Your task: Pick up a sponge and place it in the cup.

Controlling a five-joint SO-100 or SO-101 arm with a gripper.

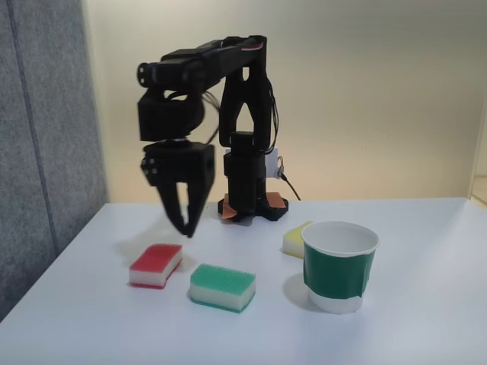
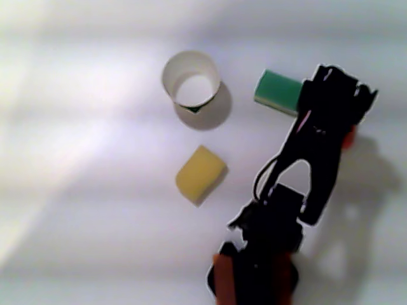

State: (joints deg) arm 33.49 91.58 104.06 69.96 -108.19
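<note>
A white table (image 1: 426,319) carries everything, with the black arm (image 1: 243,114) rising from its base at the far edge in the fixed view and folding forward so that its head hangs over the left part of the table. The gripper (image 1: 186,226) points straight down, its tips in the air above and just behind the sponge, and the jaws look drawn close together with nothing between them. The cup (image 1: 339,266) stands upright on the right of the fixed view, open and white inside. The green-topped sponge (image 1: 222,287) lies flat between the cup and the sponge (image 1: 156,265), which rests flat at the left, apart from both. The yellow sponge (image 1: 295,239) sits just behind the cup, partly hidden by it
</note>
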